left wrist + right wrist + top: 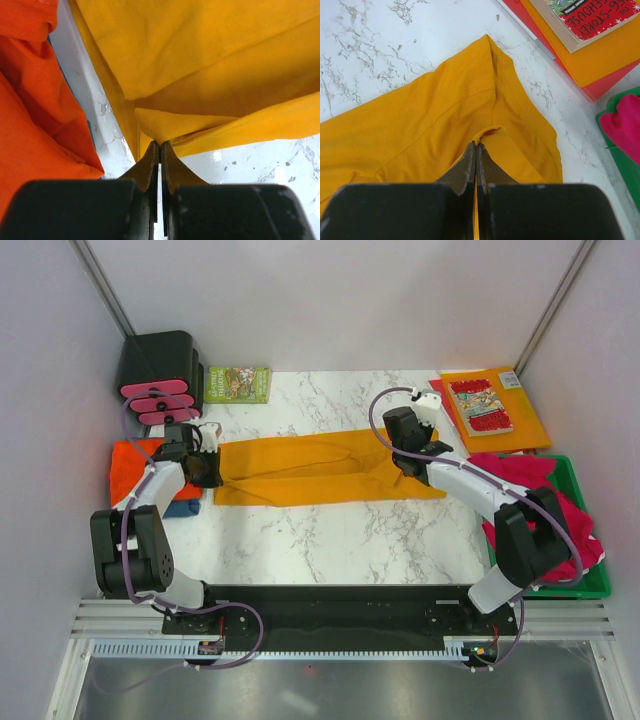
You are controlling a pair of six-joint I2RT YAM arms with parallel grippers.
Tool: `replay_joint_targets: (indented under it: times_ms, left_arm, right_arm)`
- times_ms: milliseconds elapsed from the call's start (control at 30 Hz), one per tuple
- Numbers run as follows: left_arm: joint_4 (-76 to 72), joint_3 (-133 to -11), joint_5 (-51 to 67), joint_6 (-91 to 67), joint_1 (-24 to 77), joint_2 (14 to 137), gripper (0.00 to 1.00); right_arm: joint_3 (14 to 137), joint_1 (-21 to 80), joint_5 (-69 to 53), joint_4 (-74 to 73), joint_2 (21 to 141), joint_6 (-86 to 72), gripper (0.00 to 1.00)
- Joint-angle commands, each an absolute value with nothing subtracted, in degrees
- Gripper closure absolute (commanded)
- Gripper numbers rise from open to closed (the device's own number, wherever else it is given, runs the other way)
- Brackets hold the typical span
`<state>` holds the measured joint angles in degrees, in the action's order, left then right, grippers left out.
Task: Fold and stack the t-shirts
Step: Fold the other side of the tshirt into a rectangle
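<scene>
One t-shirt [330, 472] lies between shirt pile [132, 466] and bin [598, 580].

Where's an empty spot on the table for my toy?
Biggest bare marble: between the mustard t-shirt and the black base rail. A smaller strip lies behind it, between green book and orange folder. Sides are crowded.

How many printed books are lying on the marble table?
2: a green-covered book at the far left, a red-covered book on the orange folder at the far right. More may hide beneath the folder.

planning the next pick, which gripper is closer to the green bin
Right. The right gripper pinches the end of the mustard t-shirt beside the green bin; the left gripper pinches the opposite end, much farther away.
</scene>
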<state>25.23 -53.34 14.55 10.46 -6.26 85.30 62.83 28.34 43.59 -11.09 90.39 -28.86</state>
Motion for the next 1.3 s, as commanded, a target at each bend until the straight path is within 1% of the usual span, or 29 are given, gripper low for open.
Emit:
replay_joint_targets:
  times_ms: [0, 233, 567, 900, 1267]
  left_arm:
    - [21.62, -56.51, 12.13, 8.61, -6.68, 87.97, 0.98]
    - [21.18, -58.71, 11.34, 8.17, -6.59, 91.31, 0.98]
    - [20.83, -59.24, 9.85, 8.35, -6.59, 92.99, 0.98]
    - [20.57, -58.98, 9.23, 8.88, -6.59, 94.39, 0.98]
    - [20.21, -58.89, 8.96, 9.14, -6.59, 95.63, 0.98]
  right_arm:
    - [66.79, 26.72, 42.19, -7.91, 93.42, -27.34, 1.0]
    - [69.78, 25.05, 40.96, -6.42, 98.08, -26.63, 1.0]
    - [72.95, 23.91, 39.9, -5.36, 104.23, -26.46, 1.0]
    - [76.46, 21.27, 39.2, -5.27, 108.19, -25.93, 1.0]
    - [78.57, 20.83, 38.32, -5.54, 112.24, -25.14, 1.0]
